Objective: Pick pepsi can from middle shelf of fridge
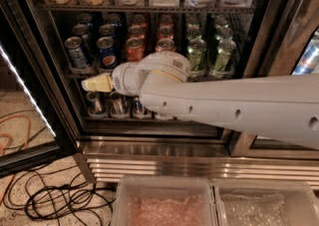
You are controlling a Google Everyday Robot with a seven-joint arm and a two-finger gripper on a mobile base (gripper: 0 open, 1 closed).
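Hanging before the open fridge (pixel 174 163), clear of its left frame (pixel 50 78), the gripper (pixel 87 84) sits just below the middle shelf (pixel 75 75) front rail; open or closed cannot be told. The pepsi can (pixel 106 53) stands front-row above it, beside a red can (pixel 134 50). Two translucent bins (pixel 164 205) lie below

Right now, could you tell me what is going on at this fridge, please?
The robot's arm reaches into the open fridge. Its tool is at the left front of the middle shelf, just below the pepsi can. That can stands in the front row between a paler blue can and a red can, and it has not been lifted yet.
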